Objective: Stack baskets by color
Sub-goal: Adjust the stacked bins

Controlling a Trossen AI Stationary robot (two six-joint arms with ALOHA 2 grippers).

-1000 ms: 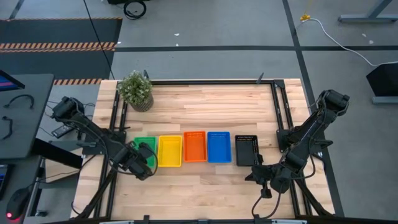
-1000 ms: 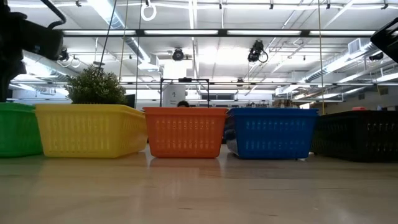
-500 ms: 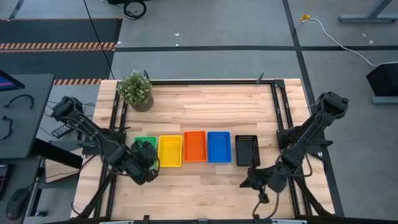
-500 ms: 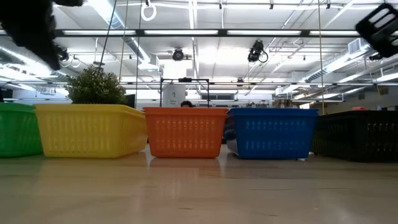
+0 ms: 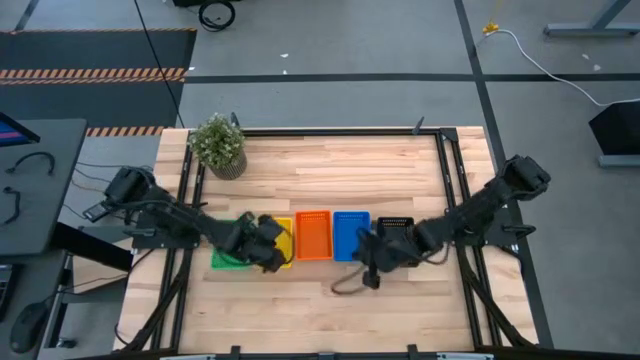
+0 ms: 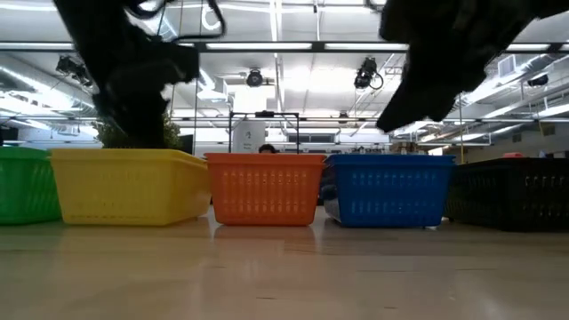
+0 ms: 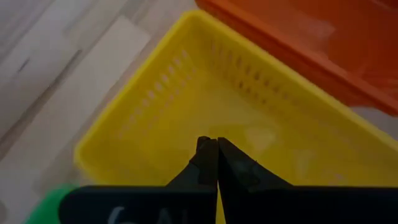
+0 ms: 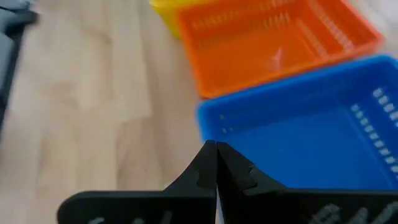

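We see five colors in a row; our clenched, empty left gripper (image 7: 216,144) and right gripper (image 8: 214,148) hover over the yellow basket and at six o'clock of the blue basket (image 8: 311,124); next, they likely withdraw.

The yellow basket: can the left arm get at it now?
Probably yes. The left gripper hangs right over the yellow basket, which lies open on top with nothing inside or over it. But its fingers are shut, so they would have to open before grabbing the rim.
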